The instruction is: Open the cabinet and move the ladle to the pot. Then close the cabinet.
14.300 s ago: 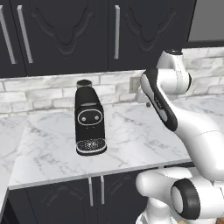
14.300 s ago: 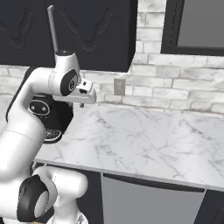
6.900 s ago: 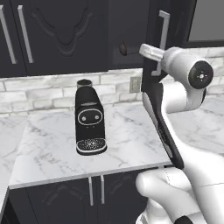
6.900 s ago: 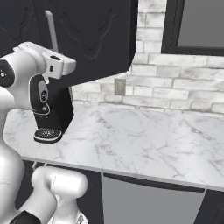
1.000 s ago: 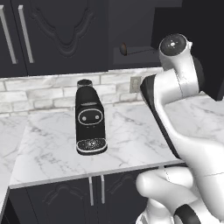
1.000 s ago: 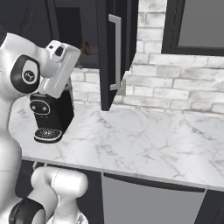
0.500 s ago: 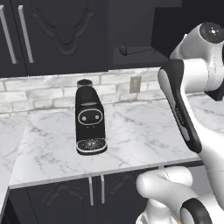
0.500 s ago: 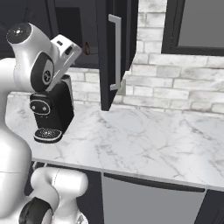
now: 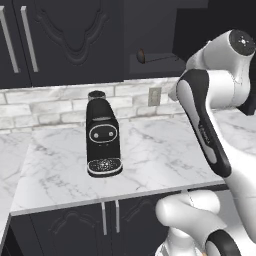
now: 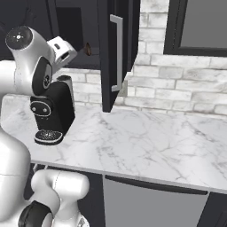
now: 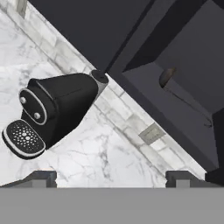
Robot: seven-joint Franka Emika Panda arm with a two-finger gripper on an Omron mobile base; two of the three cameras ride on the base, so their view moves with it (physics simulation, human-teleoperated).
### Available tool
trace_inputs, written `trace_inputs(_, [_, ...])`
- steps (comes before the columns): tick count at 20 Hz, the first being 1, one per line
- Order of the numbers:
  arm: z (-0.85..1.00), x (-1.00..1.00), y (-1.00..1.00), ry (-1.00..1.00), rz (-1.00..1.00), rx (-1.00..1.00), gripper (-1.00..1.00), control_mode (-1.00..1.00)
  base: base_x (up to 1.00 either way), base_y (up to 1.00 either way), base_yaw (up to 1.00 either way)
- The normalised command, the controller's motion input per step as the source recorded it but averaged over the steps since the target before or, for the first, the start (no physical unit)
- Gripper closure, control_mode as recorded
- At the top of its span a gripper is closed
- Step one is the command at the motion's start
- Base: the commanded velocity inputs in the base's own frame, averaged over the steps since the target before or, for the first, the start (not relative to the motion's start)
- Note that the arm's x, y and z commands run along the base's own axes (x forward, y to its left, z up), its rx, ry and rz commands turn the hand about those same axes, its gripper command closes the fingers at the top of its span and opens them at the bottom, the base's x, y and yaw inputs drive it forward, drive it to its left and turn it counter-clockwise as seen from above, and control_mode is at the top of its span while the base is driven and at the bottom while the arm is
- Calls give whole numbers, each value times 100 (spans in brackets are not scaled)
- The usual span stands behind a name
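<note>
Arm has barely moved since a second ago: its upper joint is still at the top right in the left base view, and toward the left edge in the right base view. Door, ladle and coffee machine have not shifted.

Cabinet [image 10: 108,53] door hangs open, swung out toward the room, with its silver bar handle [image 10: 118,53] facing right in the right base view. Neighbouring doors to the left are shut.

Ladle [image 9: 150,57] lies on the bottom shelf of the open compartment, small round bowl to the left, thin handle running right toward the back wall. It also shows in the hand view [image 11: 183,94], bowl right of centre, hooked end lower right, and as a small dark bowl past the arm in the right base view [image 10: 88,48].

Tool [image 11: 109,177]: jaws wide apart, nothing between them, both dark tips at the bottom of the hand view, well apart from the ladle. It points at the shelf from outside the cabinet.

Coffee machine [image 9: 102,135] stands upright on the marble desk [image 9: 150,160], below and left of the open compartment. Wall outlet [image 9: 154,93] sits on the brick backsplash, just under the shelf.
</note>
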Motion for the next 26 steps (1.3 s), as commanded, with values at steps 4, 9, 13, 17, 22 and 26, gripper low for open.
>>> trace_inputs(4, [5, 35, 0, 4, -6, 27, -100, -100, 0, 0, 0])
trace_inputs(9, [11, 36, 0, 3, -9, 26, -100, -100, 0, 0, 0])
trace_inputs(13, [1, 34, 0, 0, -7, 21, -100, -100, 0, 0, 0])
trace_inputs(17, [0, 40, 0, -11, -7, 14, -100, -100, 0, 0, 0])
trace_inputs(22, [0, 53, 0, -17, -4, 10, -100, -100, 0, 0, 0])
trace_inputs(26, [0, 58, 0, -5, -2, 6, -100, -100, 0, 0, 0])
